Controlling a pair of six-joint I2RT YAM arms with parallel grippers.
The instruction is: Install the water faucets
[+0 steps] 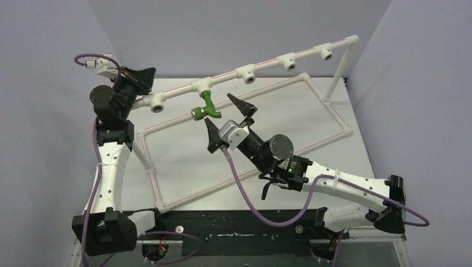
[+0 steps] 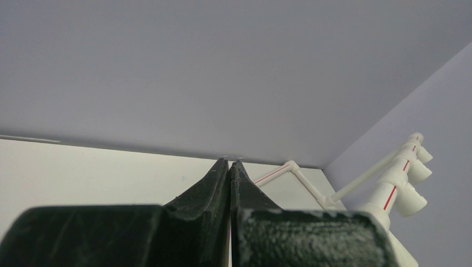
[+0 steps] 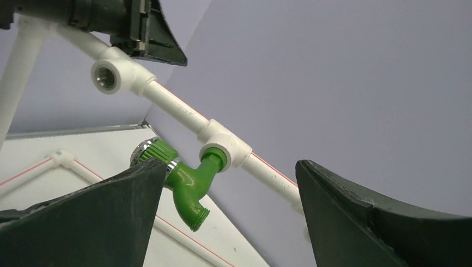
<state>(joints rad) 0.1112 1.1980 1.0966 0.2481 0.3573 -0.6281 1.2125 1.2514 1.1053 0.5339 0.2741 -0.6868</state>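
Observation:
The bright-green faucet (image 1: 206, 105) hangs from a white tee fitting (image 1: 201, 86) on the raised pipe rail, its inlet end seated in the tee. In the right wrist view the faucet (image 3: 189, 186) shows its spout pointing down and its ribbed green handle with a silver ring to the left. My right gripper (image 1: 225, 119) is open, just right of the faucet and holding nothing. In its own view, the right gripper (image 3: 231, 165) has one finger (image 3: 111, 217) overlapping the handle. My left gripper (image 1: 147, 75) is shut and empty at the rail's left end, and it also shows in its own view (image 2: 230, 163).
The raised white pipe rail (image 1: 267, 65) carries several open tees, one (image 1: 157, 103) just left of the faucet. A white upright post (image 1: 338, 69) holds its far right end. A rectangular white pipe frame (image 1: 334, 114) lies on the table. Purple walls stand behind and to both sides.

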